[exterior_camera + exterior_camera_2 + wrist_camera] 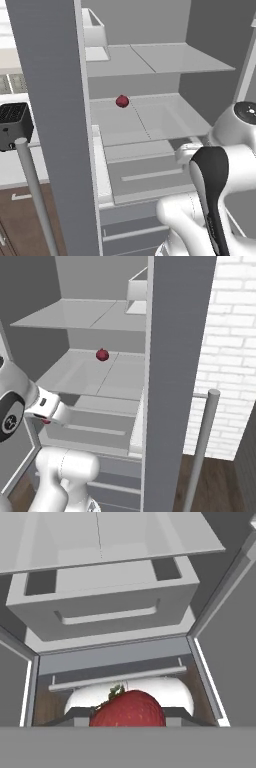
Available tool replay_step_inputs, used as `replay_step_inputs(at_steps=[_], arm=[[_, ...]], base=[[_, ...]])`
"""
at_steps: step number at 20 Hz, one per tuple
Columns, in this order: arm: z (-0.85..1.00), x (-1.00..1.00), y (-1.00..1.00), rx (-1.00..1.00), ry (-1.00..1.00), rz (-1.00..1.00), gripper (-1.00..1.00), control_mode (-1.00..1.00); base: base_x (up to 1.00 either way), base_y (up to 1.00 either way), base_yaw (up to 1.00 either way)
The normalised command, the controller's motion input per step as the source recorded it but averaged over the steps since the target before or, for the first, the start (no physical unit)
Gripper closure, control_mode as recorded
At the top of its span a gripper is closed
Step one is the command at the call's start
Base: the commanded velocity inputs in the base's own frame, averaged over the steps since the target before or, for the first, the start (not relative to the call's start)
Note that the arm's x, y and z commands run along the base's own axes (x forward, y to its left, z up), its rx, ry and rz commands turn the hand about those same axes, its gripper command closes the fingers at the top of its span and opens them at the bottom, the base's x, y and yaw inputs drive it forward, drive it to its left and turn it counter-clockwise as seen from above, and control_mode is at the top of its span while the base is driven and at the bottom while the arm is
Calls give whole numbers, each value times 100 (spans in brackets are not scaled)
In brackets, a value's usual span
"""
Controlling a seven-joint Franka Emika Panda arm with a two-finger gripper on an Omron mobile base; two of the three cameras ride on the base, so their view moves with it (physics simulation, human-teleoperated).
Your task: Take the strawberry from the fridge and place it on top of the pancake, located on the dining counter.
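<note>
A bright red strawberry (128,711) with a green leafy cap sits between my gripper's (128,717) dark fingertips at the bottom of the hand view, and the gripper is shut on it. From the right base view, the gripper (46,417) hangs low at the left, in front of the open fridge (80,376), with a speck of red strawberry (46,421) under it. The hand looks at the fridge's pale grey drawers (107,607). The pancake and the dining counter are out of view.
A dark maroon round fruit (122,101) lies on the middle shelf (150,120). The open grey fridge doors (50,100) (175,356) with long bar handles (202,446) flank the opening. A black appliance (12,122) stands at the left, and a white brick wall (230,331) at the right.
</note>
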Motion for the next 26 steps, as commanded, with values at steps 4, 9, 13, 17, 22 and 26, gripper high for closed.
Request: replay_step_inputs(at_steps=[4, 9, 13, 17, 22, 26], arm=[[-8, -22, 5, 0, 0, -4, 100, 100], [0, 0, 0, 0, 0, 0, 100, 100], [0, 0, 0, 0, 0, 0, 100, 100], [0, 0, 0, 0, 0, 0, 100, 100], [0, 0, 0, 0, 0, 0, 100, 100], [0, 0, 0, 0, 0, 0, 100, 100]], base=[[-64, 17, -26], [-59, 19, -77], [-65, 6, -81], [-55, 0, -86], [-21, -29, -80], [0, -82, -71]])
